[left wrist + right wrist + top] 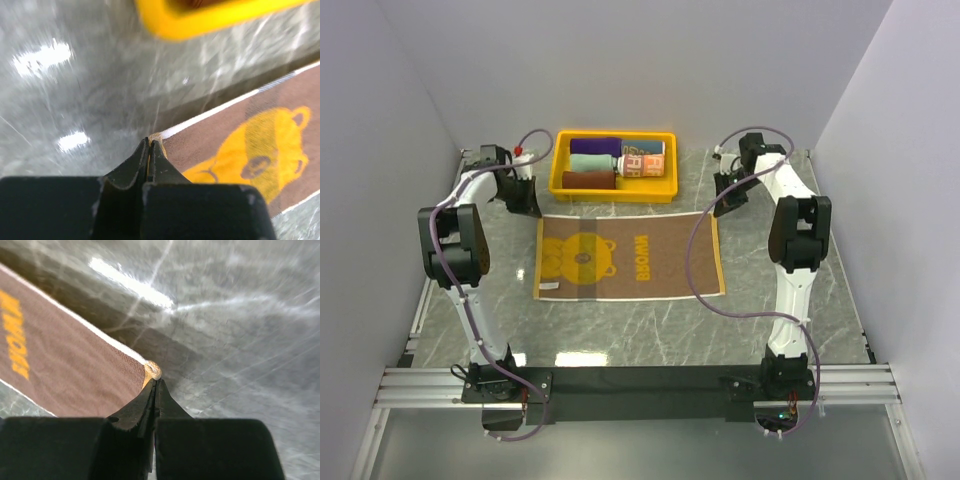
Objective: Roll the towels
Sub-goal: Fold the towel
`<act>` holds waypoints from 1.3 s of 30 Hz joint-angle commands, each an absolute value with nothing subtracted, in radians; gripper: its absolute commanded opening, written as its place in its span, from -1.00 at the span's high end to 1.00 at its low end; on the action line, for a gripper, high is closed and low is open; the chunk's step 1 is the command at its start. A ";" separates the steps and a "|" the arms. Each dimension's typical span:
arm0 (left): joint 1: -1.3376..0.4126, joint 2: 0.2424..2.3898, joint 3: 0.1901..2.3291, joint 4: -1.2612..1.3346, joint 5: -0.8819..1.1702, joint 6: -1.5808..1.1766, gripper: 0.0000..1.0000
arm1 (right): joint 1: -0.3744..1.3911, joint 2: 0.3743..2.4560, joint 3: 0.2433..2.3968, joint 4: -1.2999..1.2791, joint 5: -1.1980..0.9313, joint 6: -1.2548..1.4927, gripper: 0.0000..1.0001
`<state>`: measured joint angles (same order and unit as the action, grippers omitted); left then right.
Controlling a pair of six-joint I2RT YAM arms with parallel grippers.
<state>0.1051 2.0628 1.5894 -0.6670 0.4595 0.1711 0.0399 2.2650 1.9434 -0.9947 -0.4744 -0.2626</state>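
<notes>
Both arms extended forward, left fingers (134, 167) and right fingers (140, 405) pinched closed

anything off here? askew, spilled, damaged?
Nothing stands out. The brown towel lies flat on the table, and the left claw and right claw each pinch a far corner. The rolled towels sit tidily inside the tray.

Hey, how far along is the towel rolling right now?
Done: rolled towels sit in the yellow tray. In hand: the brown towel lies flat on the table, the left hand and the right hand each shut on a far corner. Left: rolling it, which has not started.
</notes>
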 commanded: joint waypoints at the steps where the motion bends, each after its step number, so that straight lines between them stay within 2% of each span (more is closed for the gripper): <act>1: 0.109 2.045 1.660 -0.684 0.520 0.184 0.99 | 0.025 2.241 2.010 -1.022 -0.515 -0.308 1.00; 4: 0.113 2.016 1.649 -0.706 0.564 0.216 0.99 | 0.025 2.205 1.984 -1.048 -0.547 -0.362 1.00; 13: 0.161 1.773 1.398 -0.703 0.643 0.391 0.99 | 0.025 2.037 1.793 -1.147 -0.647 -0.561 1.00; 24: 0.183 1.596 1.157 -0.845 0.629 0.662 0.99 | 0.025 1.936 1.550 -1.157 -0.632 -0.672 1.00; 31: 0.176 1.562 0.971 -0.730 0.540 0.629 0.99 | 0.031 1.956 1.421 -1.059 -0.606 -0.617 1.00; 39: 0.176 1.601 0.965 -0.689 0.552 0.549 0.99 | 0.032 1.999 1.485 -1.071 -0.638 -0.572 1.00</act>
<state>0.1791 1.6039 0.9482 -0.7219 0.5446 0.5770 0.0299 1.9976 1.4307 -1.0756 -0.6197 -0.5869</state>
